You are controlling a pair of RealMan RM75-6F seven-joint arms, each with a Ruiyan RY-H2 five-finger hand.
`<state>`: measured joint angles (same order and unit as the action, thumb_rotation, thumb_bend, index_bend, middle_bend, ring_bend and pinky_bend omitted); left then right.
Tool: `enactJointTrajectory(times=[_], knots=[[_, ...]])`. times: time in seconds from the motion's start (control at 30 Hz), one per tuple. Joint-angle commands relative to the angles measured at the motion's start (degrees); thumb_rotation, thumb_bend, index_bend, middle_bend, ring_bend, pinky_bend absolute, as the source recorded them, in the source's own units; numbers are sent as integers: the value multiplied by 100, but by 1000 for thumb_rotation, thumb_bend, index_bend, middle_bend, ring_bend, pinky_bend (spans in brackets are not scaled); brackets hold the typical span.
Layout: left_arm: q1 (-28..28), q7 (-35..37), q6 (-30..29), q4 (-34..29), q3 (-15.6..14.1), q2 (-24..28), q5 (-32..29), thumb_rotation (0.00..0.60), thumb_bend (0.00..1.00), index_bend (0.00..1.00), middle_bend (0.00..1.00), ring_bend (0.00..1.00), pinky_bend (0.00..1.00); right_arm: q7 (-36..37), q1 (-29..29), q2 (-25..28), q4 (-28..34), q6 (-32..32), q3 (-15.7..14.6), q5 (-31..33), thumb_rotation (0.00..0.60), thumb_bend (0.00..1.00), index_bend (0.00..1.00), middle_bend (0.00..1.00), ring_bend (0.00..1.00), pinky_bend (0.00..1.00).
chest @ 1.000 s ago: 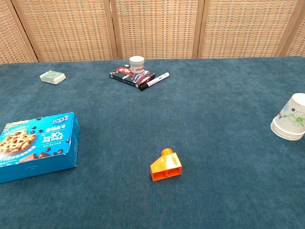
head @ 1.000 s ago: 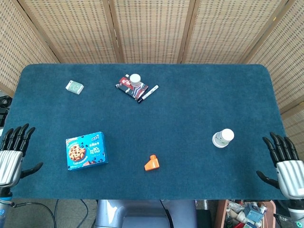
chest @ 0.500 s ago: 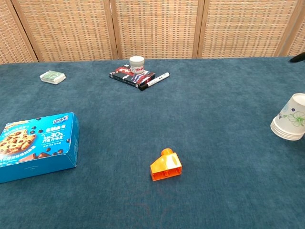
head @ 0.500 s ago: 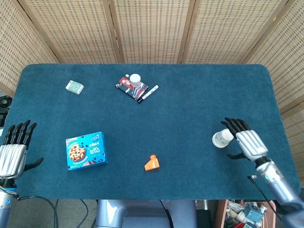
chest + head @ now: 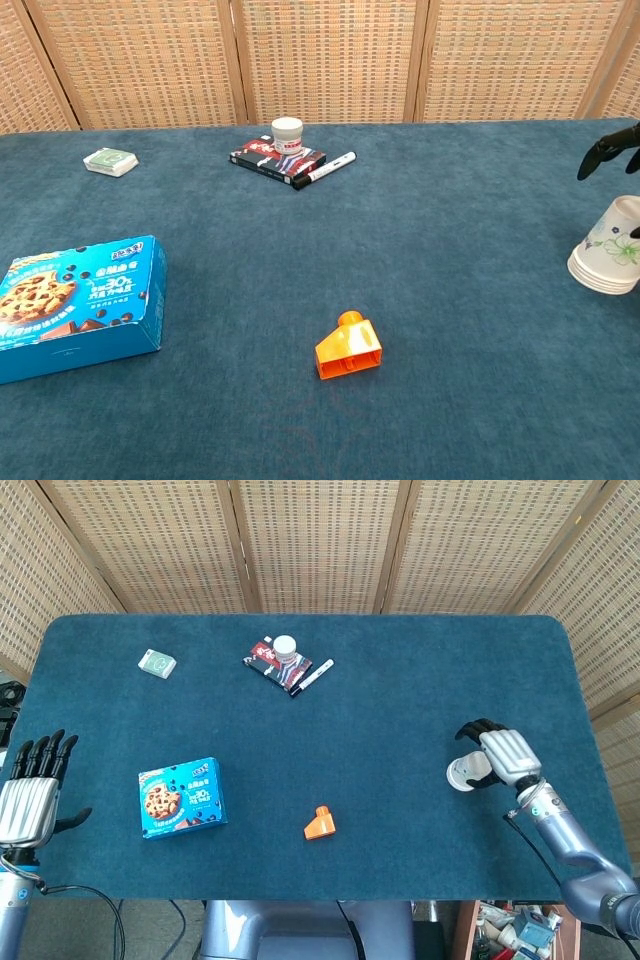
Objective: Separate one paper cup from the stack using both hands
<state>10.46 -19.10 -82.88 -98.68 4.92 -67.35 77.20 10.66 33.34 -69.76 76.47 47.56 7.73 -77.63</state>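
The stack of white paper cups (image 5: 462, 773) with a flower print stands upside down on the blue table near its right front. In the chest view the stack (image 5: 605, 255) sits at the right edge. My right hand (image 5: 500, 753) hovers just right of and over the stack, fingers curled above it with nothing gripped. Its dark fingertips (image 5: 608, 148) show above the cups in the chest view, apart from them. My left hand (image 5: 30, 802) hangs off the table's left front corner, fingers spread and empty.
A blue cookie box (image 5: 182, 797) lies front left, an orange plastic piece (image 5: 320, 824) front middle. A black packet with a white jar (image 5: 280, 658) and a marker (image 5: 312, 676) lie far middle, a green card pack (image 5: 157, 662) far left.
My right hand has come in from the table's right front corner to the cup stack and now curls over it. The left hand has barely shifted.
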Motion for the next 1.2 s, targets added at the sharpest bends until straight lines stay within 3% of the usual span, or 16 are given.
enactJointTrajectory(times=[0.03,0.43,0.7,0.9,0.97,1.1,1.2], knots=[[12,-21,28,3,5,-12,-18,600,115,0,0,0,0,-20,14,8,-12,-40,-28,9,600,173,331,334,197,314],[20,-27,59,25,17,-34,-27,600,116,0,0,0,0,66,162,-286,-445,-412,-112,199,600,230,351,382,267,457],[50,-29,134,43,38,-51,-85,600,115,0,0,0,0,196,168,-525,-820,-365,-123,193,600,297,539,552,446,672],[153,-19,238,141,78,-113,-50,600,115,0,0,0,0,789,144,-494,-714,-262,-16,140,600,369,603,612,505,691],[287,166,261,335,142,-182,185,600,115,0,0,0,0,1167,155,-373,-504,-281,76,147,600,379,604,614,507,691],[841,1319,-34,1372,328,-598,1461,600,116,0,0,0,0,2235,276,55,269,-561,445,324,600,390,604,614,507,692],[1324,1718,-356,2096,499,-986,2199,600,116,16,0,0,0,3044,444,364,853,-1033,773,626,600,392,604,613,507,692]])
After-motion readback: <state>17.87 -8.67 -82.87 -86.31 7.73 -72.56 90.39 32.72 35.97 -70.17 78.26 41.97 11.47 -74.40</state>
